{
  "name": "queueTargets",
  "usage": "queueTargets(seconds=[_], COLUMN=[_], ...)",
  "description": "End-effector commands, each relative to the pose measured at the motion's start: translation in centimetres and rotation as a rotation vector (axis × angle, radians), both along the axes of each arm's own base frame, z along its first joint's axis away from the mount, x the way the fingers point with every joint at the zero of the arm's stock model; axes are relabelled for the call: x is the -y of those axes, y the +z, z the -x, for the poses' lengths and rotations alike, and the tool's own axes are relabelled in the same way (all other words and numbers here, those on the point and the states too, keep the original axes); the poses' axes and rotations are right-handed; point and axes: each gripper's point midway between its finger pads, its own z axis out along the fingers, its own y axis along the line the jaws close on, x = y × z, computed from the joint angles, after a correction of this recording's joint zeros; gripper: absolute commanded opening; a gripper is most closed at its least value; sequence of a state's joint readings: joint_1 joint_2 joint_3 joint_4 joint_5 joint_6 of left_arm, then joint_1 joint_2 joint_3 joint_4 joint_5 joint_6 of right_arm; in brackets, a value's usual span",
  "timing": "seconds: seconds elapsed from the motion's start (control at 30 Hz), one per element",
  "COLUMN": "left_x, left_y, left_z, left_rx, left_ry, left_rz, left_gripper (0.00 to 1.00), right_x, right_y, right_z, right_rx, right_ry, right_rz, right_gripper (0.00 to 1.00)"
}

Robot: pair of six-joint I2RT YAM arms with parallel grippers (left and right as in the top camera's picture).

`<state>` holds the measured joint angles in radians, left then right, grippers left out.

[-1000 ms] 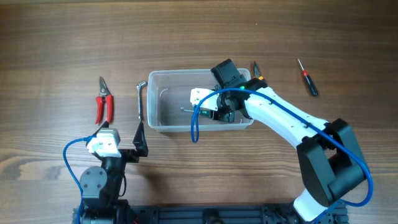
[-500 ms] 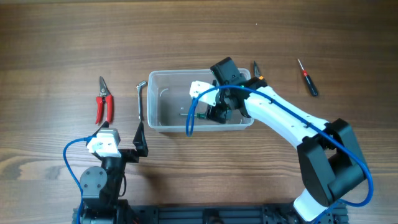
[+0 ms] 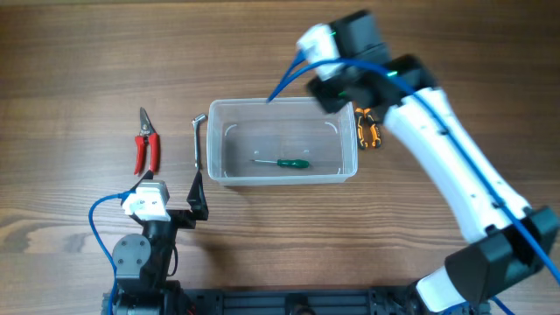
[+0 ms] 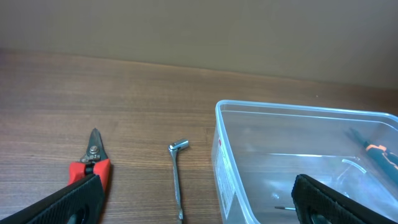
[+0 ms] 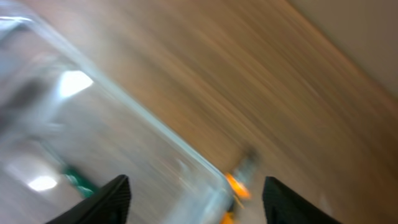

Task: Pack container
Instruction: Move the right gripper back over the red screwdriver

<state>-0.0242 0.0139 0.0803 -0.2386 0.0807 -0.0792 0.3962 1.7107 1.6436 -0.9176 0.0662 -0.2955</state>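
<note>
**next pick: pliers by the container wall**

the container [image 3: 262, 102] sits mid-table [image 3: 87, 52], a green-handled screwdriver [image 3: 283, 163] lying inside. orange-handled pliers [image 3: 368, 129] lie just beside its right wall. the right end effector [image 5: 194, 183], fingers apart and empty, hangs above that corner. it should probably descend outside the rim and straddle the handles without nudging the wall. the left end effector [image 4: 196, 186] is spread wide and empty.

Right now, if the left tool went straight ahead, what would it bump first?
Probably nothing on the table: it would pass above the small metal wrench ahead of the left tool, beside the container; depth is unclear, so maybe the container's wall.
</note>
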Motion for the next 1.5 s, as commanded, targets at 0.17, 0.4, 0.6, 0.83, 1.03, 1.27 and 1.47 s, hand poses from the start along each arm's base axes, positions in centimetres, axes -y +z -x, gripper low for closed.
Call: queueTargets(seconds=[0.17, 0.4, 0.6, 0.83, 1.03, 1.27, 1.47], left_x=[0.1, 0.1, 0.1, 0.1, 0.1, 0.1, 0.1], left_y=[-0.1, -0.1, -0.1, -0.1, -0.1, -0.1, -0.1], left_z=[0.0, 0.0, 0.0, 0.0, 0.0, 0.0, 0.0], left_rx=[0.006, 0.006, 0.006, 0.006, 0.006, 0.006, 0.006], left_ry=[-0.011, -0.011, -0.011, -0.011, -0.011, -0.011, -0.011], left_rz=[-0.017, -0.017, -0.017, -0.017, -0.017, -0.017, -0.017], left_gripper=[1.0, 1.0, 1.0, 1.0, 1.0, 1.0, 1.0], right_x=[17.3, 23.0, 25.0, 25.1, 25.0, 25.0, 25.1], right_y=[-0.9, -1.6, -5.6, -12.8, -17.2, -20.1, -20.4], right_z=[-1.4, -0.6, -0.2, 0.0, 0.3, 0.4, 0.0], right_rx=[-0.053, -0.096, -0.214, -0.408, -0.51, -0.562, -0.548], right_ry=[-0.507, -0.585, -0.619, -0.589, -0.561, -0.559, -0.554], right_rz=[0.046, -0.061, -0.055, -0.02, -0.002, 0.002, 0.003], right_gripper=[0.85, 0.74, 0.76, 0.83, 0.86, 0.86, 0.85])
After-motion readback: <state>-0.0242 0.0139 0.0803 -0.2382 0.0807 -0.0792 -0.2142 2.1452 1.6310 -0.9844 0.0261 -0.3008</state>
